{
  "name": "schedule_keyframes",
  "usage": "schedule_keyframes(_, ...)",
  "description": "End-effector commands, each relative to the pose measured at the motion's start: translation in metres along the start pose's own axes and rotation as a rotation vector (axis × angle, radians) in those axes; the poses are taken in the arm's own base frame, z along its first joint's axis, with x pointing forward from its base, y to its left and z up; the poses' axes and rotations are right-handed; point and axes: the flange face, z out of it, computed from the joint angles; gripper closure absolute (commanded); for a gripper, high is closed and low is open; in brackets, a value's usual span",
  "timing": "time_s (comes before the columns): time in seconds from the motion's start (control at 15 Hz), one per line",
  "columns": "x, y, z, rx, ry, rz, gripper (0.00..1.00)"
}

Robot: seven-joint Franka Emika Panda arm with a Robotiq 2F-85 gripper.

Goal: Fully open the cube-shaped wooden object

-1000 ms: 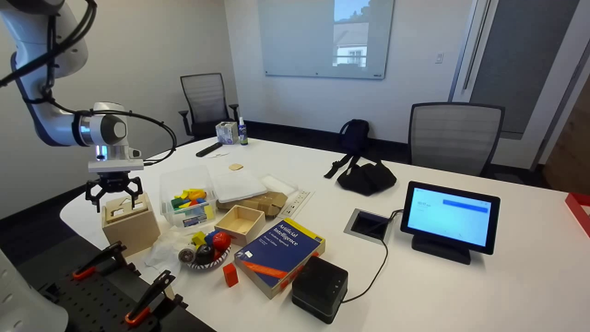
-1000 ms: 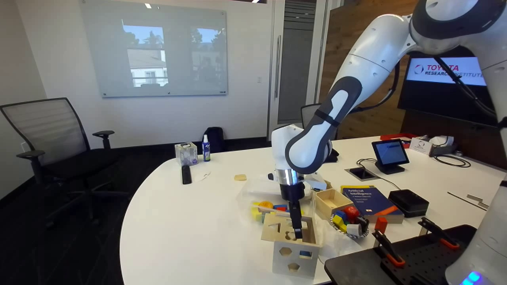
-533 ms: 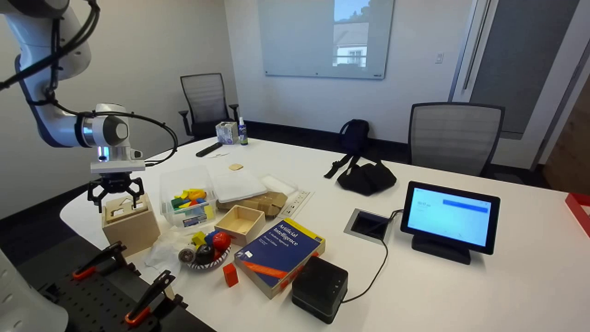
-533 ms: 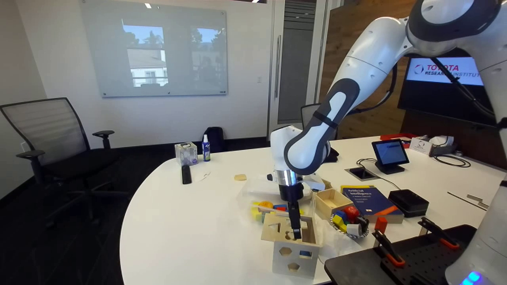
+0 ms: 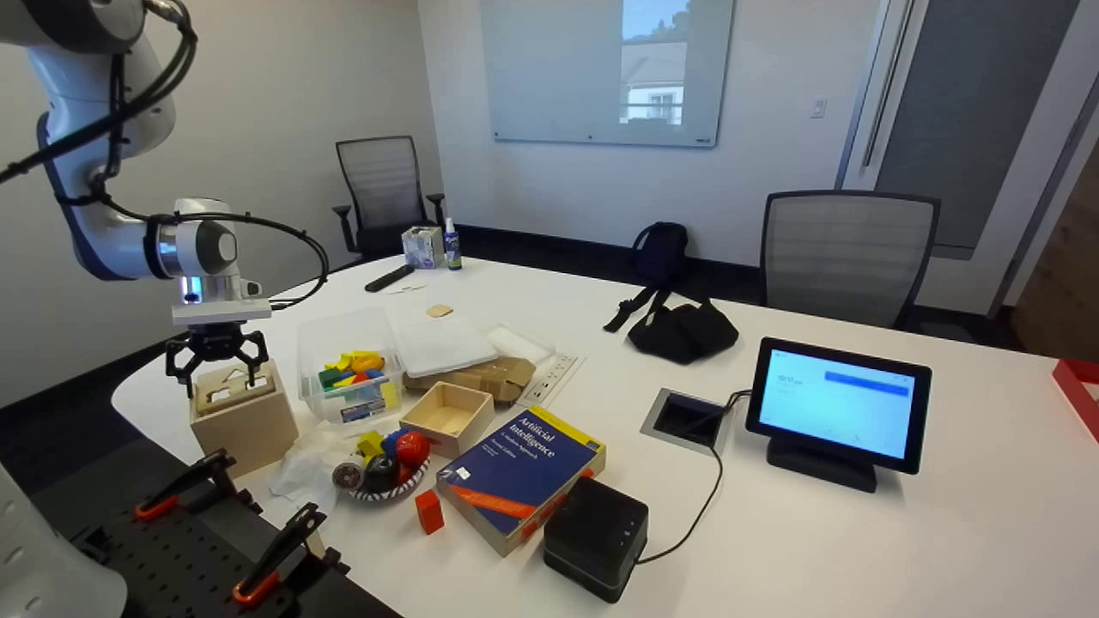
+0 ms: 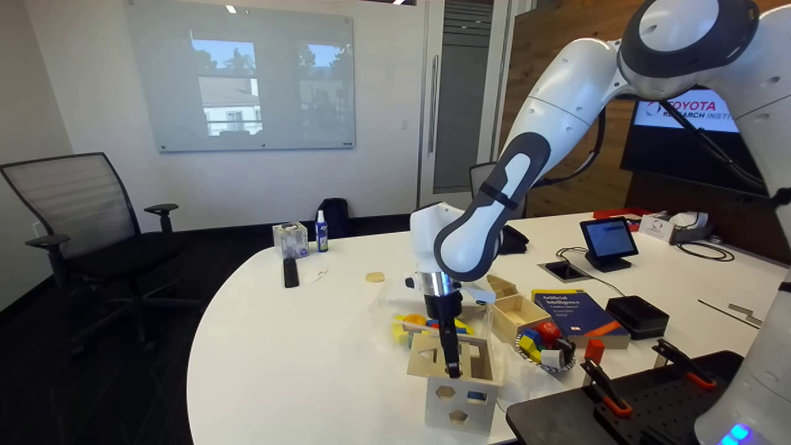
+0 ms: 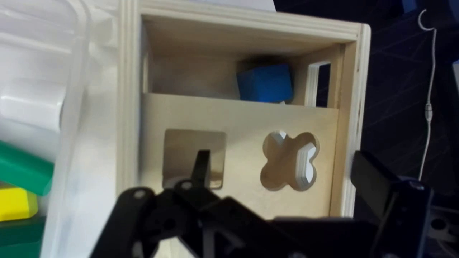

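The cube-shaped wooden object (image 5: 249,438) stands upright at the table edge, also in an exterior view (image 6: 460,402) and the wrist view (image 7: 129,107). Its sliding lid (image 7: 247,118) with cut-out holes is partly slid out and overhangs one side (image 6: 423,366). Through the gap I see a blue block (image 7: 267,84) inside. My gripper (image 7: 283,157) is open and points down over the box, also in both exterior views (image 5: 221,384) (image 6: 454,371). One finger overlaps the lid's square hole; I cannot tell whether it dips in. The other finger is beyond the box's outer wall.
A clear bin of coloured blocks (image 5: 391,365) stands close beside the box. An open pale box (image 5: 446,416), a bowl of toys (image 5: 391,493), a blue book (image 5: 519,468) and a black box (image 5: 595,536) lie further along. Clamps (image 5: 185,485) hold a black plate near the arm's base.
My gripper has shifted slightly along the lid toward its overhanging end and come a little lower. The lid and box have not visibly moved.
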Motion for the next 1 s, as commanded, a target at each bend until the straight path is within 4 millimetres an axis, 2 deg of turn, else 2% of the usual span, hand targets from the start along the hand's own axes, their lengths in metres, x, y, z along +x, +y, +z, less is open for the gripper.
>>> schedule_keyframes(0.0,0.019,-0.004,0.001,-0.035,-0.020,-0.012,0.00)
schedule_keyframes(0.93,0.039,-0.008,-0.004,-0.112,-0.008,-0.062,0.00)
